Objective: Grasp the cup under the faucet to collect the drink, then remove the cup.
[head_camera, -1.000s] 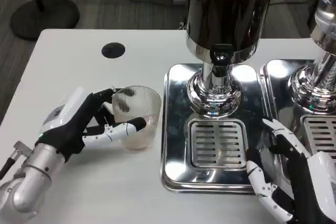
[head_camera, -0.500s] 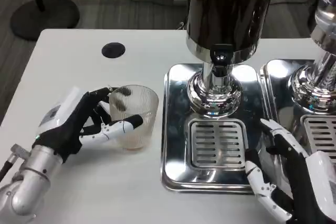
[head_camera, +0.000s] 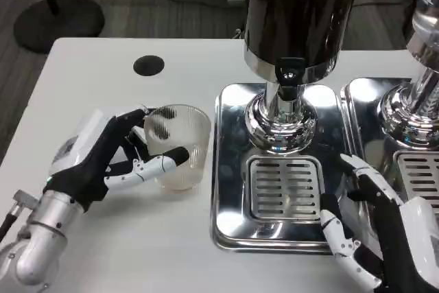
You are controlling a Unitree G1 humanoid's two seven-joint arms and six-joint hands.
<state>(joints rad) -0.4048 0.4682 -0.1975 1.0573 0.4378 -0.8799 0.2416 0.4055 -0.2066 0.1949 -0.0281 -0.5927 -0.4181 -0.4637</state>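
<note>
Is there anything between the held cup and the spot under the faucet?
Nothing visible. The left hand holds the cup just left of the drip tray; only the tray's raised rim lies between it and the grate below the faucet.

Silver forearms, white-backed hands, seemingly black-and-white fingers (head_camera: 154,165).
</note>
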